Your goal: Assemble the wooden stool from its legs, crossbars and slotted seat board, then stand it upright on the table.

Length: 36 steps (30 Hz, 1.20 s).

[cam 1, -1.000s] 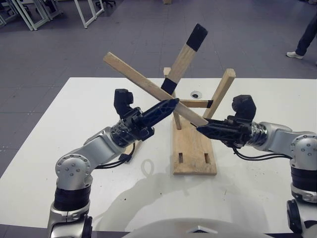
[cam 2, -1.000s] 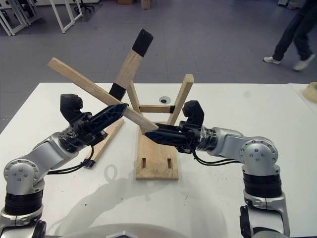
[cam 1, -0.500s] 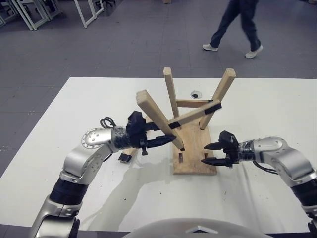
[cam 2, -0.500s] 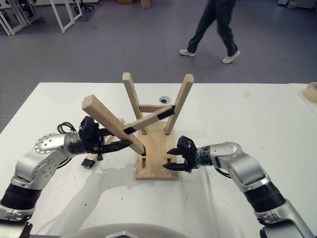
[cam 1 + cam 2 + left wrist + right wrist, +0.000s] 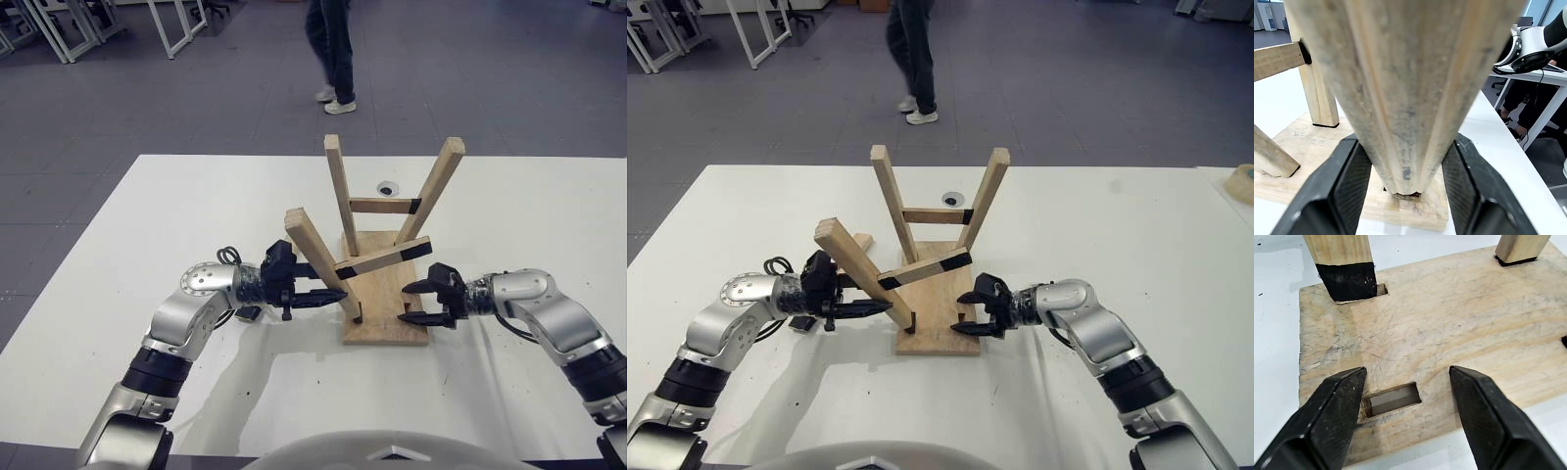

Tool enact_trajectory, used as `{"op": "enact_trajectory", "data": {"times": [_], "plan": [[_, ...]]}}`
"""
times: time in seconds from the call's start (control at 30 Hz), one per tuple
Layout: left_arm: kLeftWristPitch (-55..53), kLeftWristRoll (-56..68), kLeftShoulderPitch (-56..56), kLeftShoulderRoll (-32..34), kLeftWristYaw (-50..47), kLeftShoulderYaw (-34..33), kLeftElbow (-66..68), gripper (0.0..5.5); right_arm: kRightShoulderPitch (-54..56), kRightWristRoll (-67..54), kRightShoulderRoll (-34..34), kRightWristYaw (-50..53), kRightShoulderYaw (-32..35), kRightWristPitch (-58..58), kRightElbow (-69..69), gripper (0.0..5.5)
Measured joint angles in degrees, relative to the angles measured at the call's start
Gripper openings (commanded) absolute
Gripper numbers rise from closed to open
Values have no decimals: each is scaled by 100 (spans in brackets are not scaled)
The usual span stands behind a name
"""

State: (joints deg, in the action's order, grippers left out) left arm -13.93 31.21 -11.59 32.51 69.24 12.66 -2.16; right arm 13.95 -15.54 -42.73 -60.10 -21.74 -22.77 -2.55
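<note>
Wooden seat board point(image 5: 387, 328) lies mid-way on the white table point(image 5: 147, 225), two legs point(image 5: 338, 186) upright at its 12 o'clock end. Left gripper point(image 5: 336, 295), at 9 o'clock, clamps a tilted third leg point(image 5: 313, 250); right gripper point(image 5: 405, 304) gapes at 4 o'clock. Grey floor point(image 5: 490, 88) lies beyond.

Light falls evenly from overhead, bright and soft. The white desk point(image 5: 529, 211) glows without hard glare; the floor point(image 5: 196, 88) behind is duller grey. In the right wrist view the board point(image 5: 1459, 318) is evenly lit. In the left wrist view the leg point(image 5: 1400, 83) looms wide near the lens, paler where the left hand point(image 5: 1404, 193) clamps it.
</note>
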Motion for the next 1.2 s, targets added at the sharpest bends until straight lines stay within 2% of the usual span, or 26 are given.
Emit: {"op": "enact_trajectory", "data": {"times": [0.23, 0.4, 0.53, 0.7, 0.8, 1.0, 1.2], "plan": [[312, -346, -315, -17, 144, 214, 431, 204, -73, 71, 4, 8, 39, 0, -31, 314], [281, -733, -387, 206, 29, 462, -10, 204, -268, 60, 13, 62, 175, 7, -149, 314], [270, -949, -300, 368, -178, 563, -406, 204, -666, -236, 65, 113, 576, -51, -369, 314], [95, -1142, -261, 507, -536, 749, -847, 204, -1124, -1092, -133, 48, 1742, -448, -879, 314], [73, -1345, -310, 542, -664, 946, -975, 204, -1174, -1243, -141, 225, 2147, -673, -868, 314], [95, -1464, -815, 581, -676, 1367, -755, 204, -1212, -1301, 8, 542, 2277, -818, -823, 314], [427, -1464, -699, 582, -1010, 1455, -706, 204, -1270, -1301, 142, 618, 2271, -870, -867, 314]]}}
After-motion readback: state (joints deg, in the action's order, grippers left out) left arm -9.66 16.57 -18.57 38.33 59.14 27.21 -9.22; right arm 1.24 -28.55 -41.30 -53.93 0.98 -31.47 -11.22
